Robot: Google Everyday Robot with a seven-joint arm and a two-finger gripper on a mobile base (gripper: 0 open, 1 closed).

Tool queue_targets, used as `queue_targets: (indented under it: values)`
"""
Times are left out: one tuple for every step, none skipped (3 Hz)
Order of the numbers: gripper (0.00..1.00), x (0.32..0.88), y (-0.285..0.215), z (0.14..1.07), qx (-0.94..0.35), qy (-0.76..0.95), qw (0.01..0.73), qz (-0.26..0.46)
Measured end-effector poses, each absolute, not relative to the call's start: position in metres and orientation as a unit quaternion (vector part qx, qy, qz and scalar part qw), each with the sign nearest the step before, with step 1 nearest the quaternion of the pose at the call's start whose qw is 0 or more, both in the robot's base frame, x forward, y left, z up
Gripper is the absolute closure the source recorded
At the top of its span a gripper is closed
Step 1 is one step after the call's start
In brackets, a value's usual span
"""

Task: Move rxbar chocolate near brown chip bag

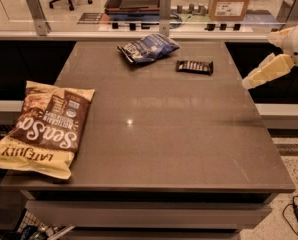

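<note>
The rxbar chocolate (pixel 194 67), a small flat black bar with white lettering, lies at the far right of the brown table (pixel 159 129). The brown chip bag (pixel 44 128), large, brown and cream-yellow with white script, lies at the table's front left edge, partly overhanging. My gripper (pixel 261 72) is at the right, its cream fingers hanging just past the table's right edge, to the right of the bar and apart from it.
A dark blue snack bag (pixel 147 48) lies at the far middle of the table, left of the bar. A glass partition with metal posts (pixel 164 6) runs behind the table. A cardboard box (pixel 231 1) stands beyond it.
</note>
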State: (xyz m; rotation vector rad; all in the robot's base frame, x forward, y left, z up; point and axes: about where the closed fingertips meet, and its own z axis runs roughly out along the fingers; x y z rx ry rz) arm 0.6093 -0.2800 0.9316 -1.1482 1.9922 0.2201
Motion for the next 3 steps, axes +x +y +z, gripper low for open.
queue_targets:
  values:
    - [0.0,0.622,-0.277,0.925,-0.445,0.78,0.432,0.084]
    - [0.0,0.624,-0.276,0.924,-0.446,0.779,0.432,0.086]
    - [0.0,0.64,-0.267,0.916,-0.448,0.775,0.435,0.1]
